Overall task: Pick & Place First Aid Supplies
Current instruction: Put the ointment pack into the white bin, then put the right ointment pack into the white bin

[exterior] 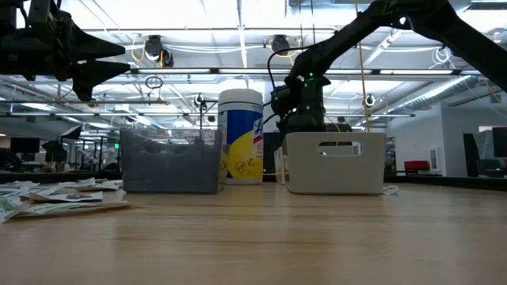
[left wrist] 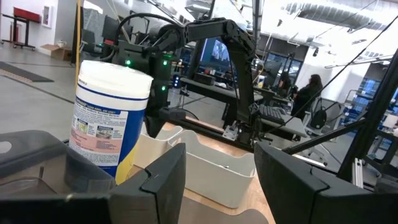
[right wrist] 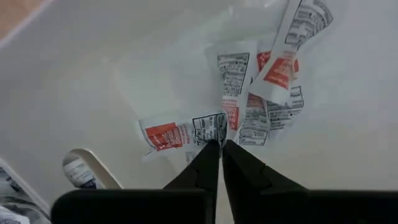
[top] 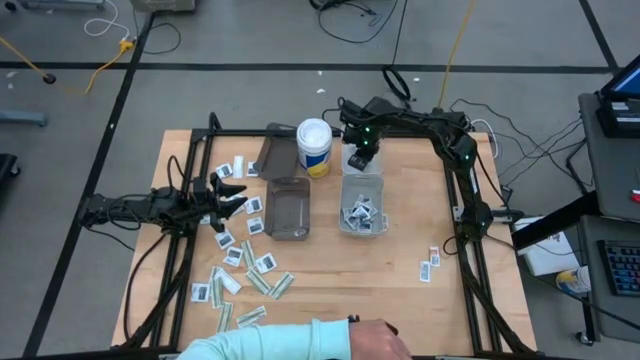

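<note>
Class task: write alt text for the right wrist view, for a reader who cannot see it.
The right arm's tool, its fingers nearly together with only a thin gap, hangs over a white bin holding a loose pile of small printed packets, some with red-orange labels. One packet lies right at the fingertips.

Packets [top: 240, 270] lie left of two bins [top: 287, 208], more inside the right bin [top: 362, 206].

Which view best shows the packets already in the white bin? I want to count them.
The right wrist view: it looks straight down on the packets past the right gripper. The high view shows them only as a small cluster. The low and left wrist views show just the white bin walls.
</note>
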`<state>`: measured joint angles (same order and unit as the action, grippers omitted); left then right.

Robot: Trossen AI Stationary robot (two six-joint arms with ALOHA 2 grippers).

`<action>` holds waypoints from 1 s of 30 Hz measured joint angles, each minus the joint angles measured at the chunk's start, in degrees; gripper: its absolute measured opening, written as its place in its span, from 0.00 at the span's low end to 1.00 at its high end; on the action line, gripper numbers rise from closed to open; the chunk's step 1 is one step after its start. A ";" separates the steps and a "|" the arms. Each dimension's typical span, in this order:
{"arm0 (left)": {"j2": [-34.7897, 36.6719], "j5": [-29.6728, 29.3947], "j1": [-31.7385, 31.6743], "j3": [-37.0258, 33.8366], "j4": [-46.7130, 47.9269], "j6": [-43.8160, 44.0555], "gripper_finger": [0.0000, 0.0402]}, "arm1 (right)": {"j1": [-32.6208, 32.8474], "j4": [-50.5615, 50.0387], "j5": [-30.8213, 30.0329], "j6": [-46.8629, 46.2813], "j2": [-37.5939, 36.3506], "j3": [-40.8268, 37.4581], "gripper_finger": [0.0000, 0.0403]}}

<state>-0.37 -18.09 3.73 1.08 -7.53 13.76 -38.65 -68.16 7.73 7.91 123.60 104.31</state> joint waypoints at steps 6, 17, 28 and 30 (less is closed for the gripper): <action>-0.01 0.00 0.00 0.00 0.02 0.02 0.49 | -0.35 0.10 2.87 -1.90 0.01 0.00 0.24; 0.01 0.00 0.00 0.00 0.00 0.00 0.49 | -0.35 -0.38 2.84 -0.99 -0.50 0.72 0.49; 0.01 0.00 0.00 0.00 0.02 0.02 0.49 | 1.01 -5.17 2.64 -5.17 -9.43 -0.98 0.46; 0.01 0.00 0.00 0.00 0.02 0.00 0.49 | 1.91 -4.45 2.64 -7.37 -12.28 -3.94 0.46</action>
<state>-0.36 -18.09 3.73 1.08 -7.51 13.76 -36.74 -72.61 10.37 0.54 111.32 100.37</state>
